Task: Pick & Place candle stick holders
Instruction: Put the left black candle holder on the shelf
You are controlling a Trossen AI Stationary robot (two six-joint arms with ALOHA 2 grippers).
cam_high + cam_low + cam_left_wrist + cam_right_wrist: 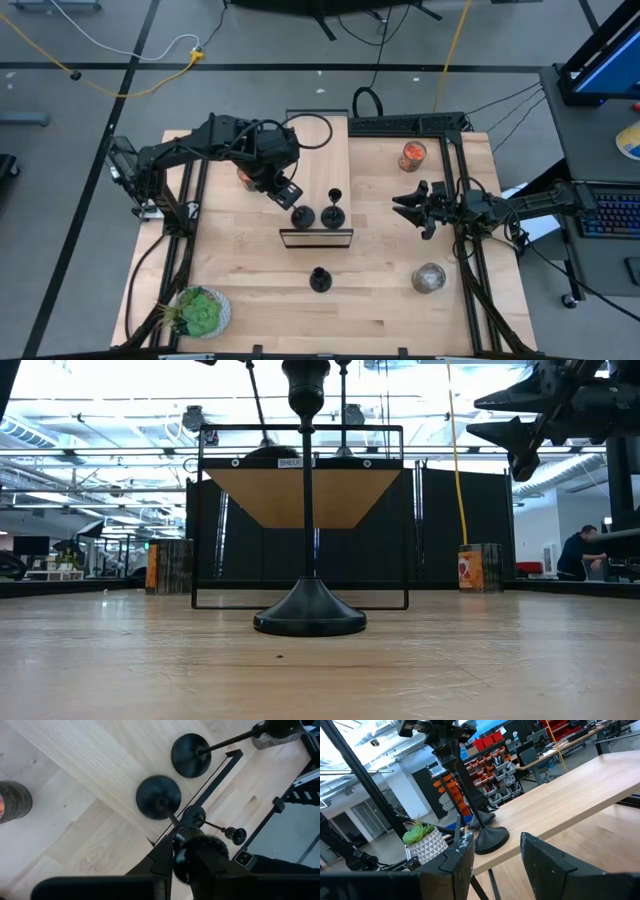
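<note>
From above, three small black candle stick holders show: two (302, 217) (334, 213) stand side by side on the raised light-wood shelf (316, 150) by its black-framed front edge, the third (320, 280) alone on the pale wooden table (250, 290), nearer the front. The left gripper (286, 193) hangs just beside the left shelf holder; whether its fingers grip cannot be told. The right gripper (410, 208) waits well apart, fingers spread, empty. At table height, the lone holder (309, 560) stands upright before the shelf frame (300, 515). The left wrist view shows two round bases (158, 797) (191, 755) on the shelf.
</note>
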